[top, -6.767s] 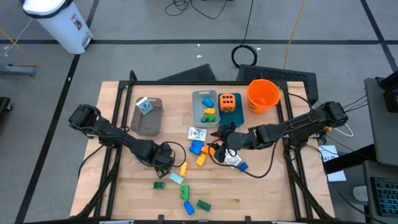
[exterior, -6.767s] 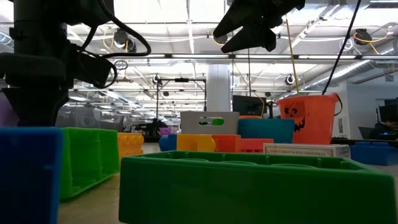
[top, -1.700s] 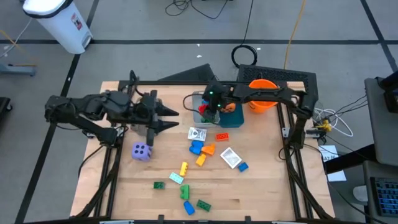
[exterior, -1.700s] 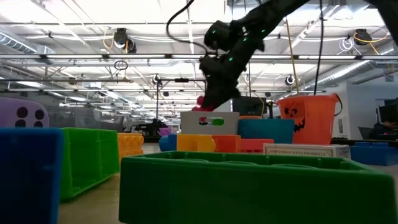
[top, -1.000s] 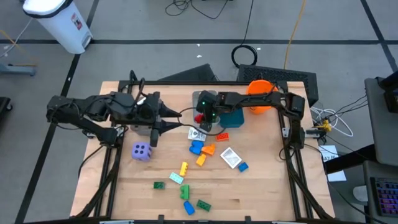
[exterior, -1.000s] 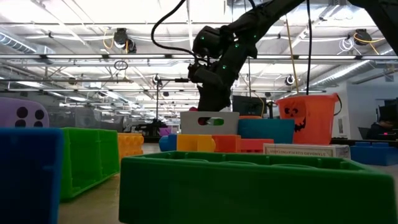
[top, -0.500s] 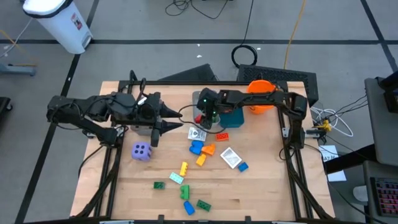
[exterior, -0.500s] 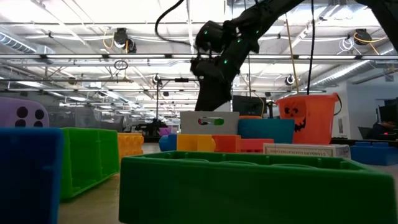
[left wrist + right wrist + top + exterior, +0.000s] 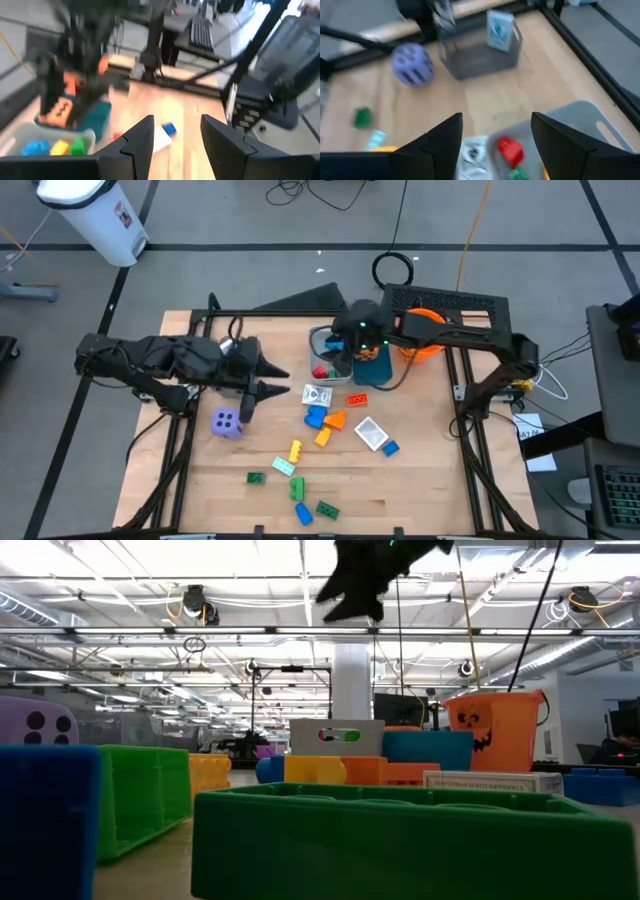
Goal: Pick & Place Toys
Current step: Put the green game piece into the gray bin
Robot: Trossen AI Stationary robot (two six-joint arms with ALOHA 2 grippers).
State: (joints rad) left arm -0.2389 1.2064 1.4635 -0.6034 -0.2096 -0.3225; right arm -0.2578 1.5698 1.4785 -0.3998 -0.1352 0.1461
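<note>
Two grippers up off the surface point(image 9: 420, 480), neither holding anything. Right gripper point(image 9: 345, 348) hangs over the light grey bin point(image 9: 312, 336), fingers spread and empty in its wrist view; a red brick point(image 9: 510, 150) lies in that bin right below, with green brick point(image 9: 518, 174) beside it. Left gripper point(image 9: 275, 380) floats above the surface near the dark grey bin point(image 9: 479, 59), fingers apart, nothing between them.

Most toys not yet sorted: purple die point(image 9: 227, 422) sits on the surface just beside the left gripper; white packet point(image 9: 318, 395), orange-red brick point(image 9: 357, 400), blue brick point(image 9: 316, 417), orange brick point(image 9: 334, 421), second white packet point(image 9: 369, 432), yellow brick point(image 9: 295, 450) and green bricks point(image 9: 298, 489) lie scattered toward the middle and front.

Risks, as I judge them:
- both arms reach toward the centre, close together; going for the packet or middle bricks at once could make them clash.
- the cluster of blue and orange bricks is tight, so a grab could nudge neighbours or catch two.
- flat packets likely slip from the fingers.
- the die is wide and could roll if pinched off-centre.

Orange bucket point(image 9: 422, 332) and teal bin point(image 9: 374, 368) stand close behind the right arm's wrist; low retreat may bump them. Orange die mostly hidden under that arm.
</note>
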